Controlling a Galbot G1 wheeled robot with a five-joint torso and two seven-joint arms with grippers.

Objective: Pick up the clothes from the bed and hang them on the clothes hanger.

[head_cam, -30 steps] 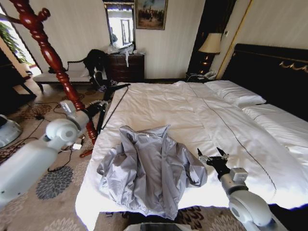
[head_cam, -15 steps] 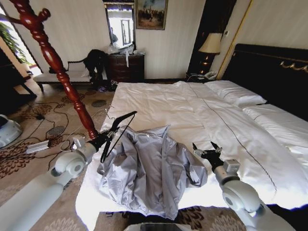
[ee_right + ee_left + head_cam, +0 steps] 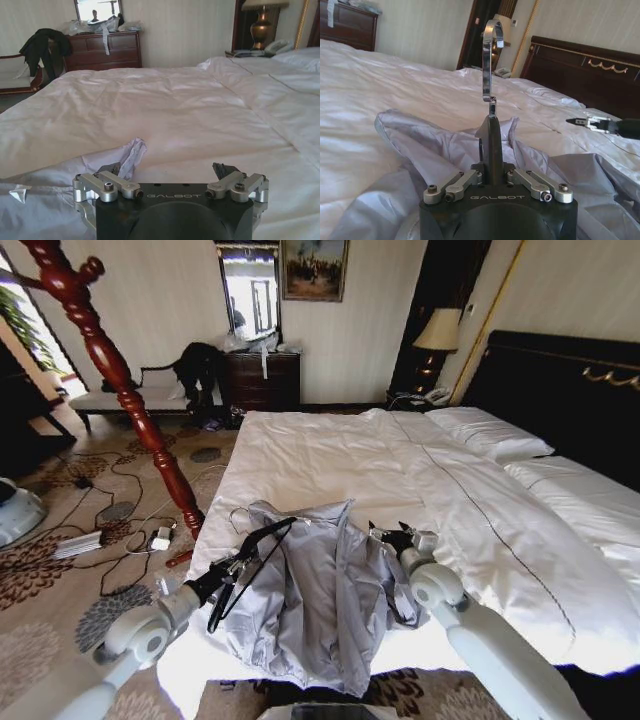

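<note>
- The left claw (image 3: pixel 232 571) was clamped on the hanger (image 3: pixel 253 555), which reached from it over the jacket's left edge.
- The right claw (image 3: pixel 392 537), fingers apart, hovered just over the jacket's (image 3: pixel 320 590) right shoulder.
- The jacket lay crumpled on the bed (image 3: pixel 340 455) between both claws.

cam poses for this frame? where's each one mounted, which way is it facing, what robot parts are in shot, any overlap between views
Head: on the robot's head, looking forward and down over the bed; both arms show, left gripper holding the clothes hanger, right gripper at the jacket.
Left wrist: on the left arm, facing across the bed toward the headboard; its own jaws shut on the hanger, right gripper farther off.
Right wrist: on the right arm, facing the dresser; its own jaws open.
Shared: all three see jacket and bed.
</note>
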